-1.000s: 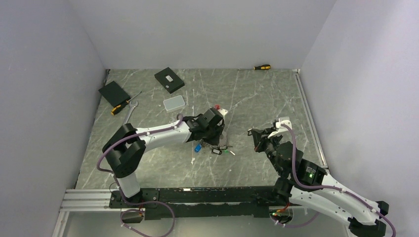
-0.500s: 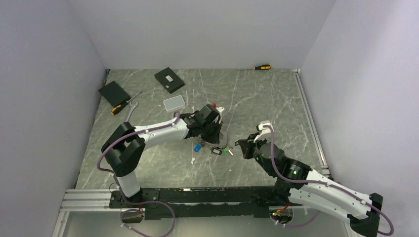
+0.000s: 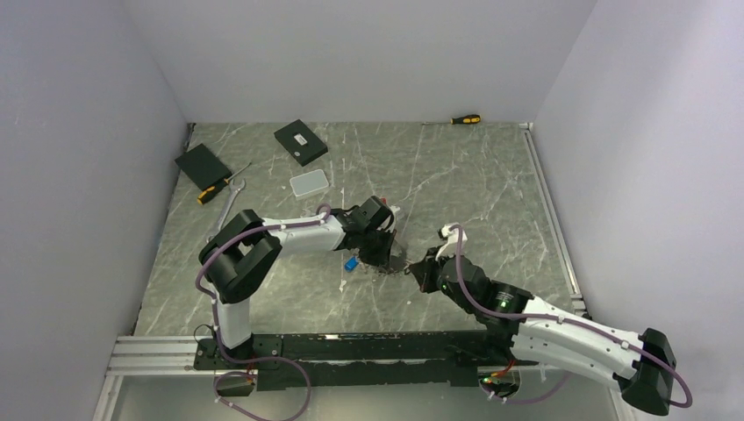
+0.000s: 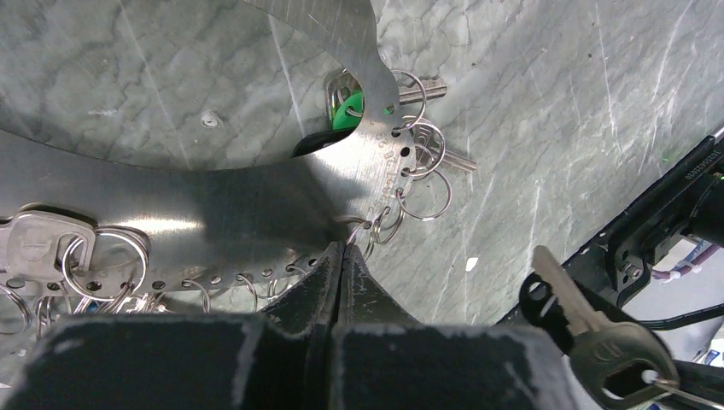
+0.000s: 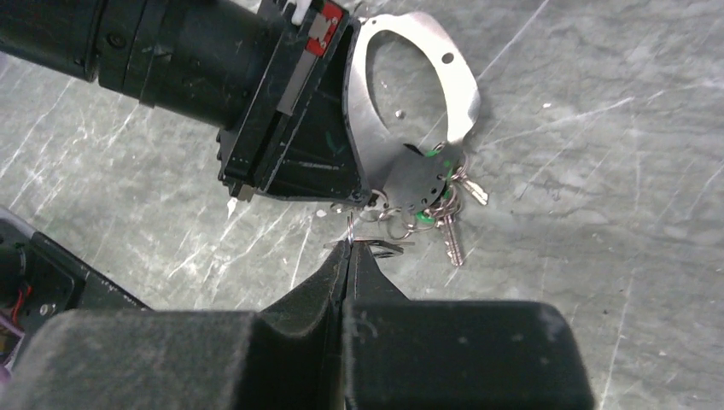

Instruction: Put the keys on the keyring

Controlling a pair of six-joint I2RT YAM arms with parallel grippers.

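Your right fingers (image 5: 347,254) are pinched shut on what looks like a thin ring with a key (image 4: 589,329) on it, seen edge-on, low over the bench (image 3: 491,175). Just beyond, your left fingers (image 4: 341,256) are closed on the rim of the keyring (image 4: 213,213), a flat silver loop with punched holes. The keys (image 5: 450,235) hang from its edge on small rings. A blue tag (image 3: 351,263) lies beside it. Farther back lies a wrench (image 3: 230,203).

Your top camera looks down from high behind the arm bases and takes in the whole table (image 3: 456,175). Your two wrist cameras sit very close to it (the left closest), facing each other, and share the keyring (image 4: 213,213) with the overhead view.
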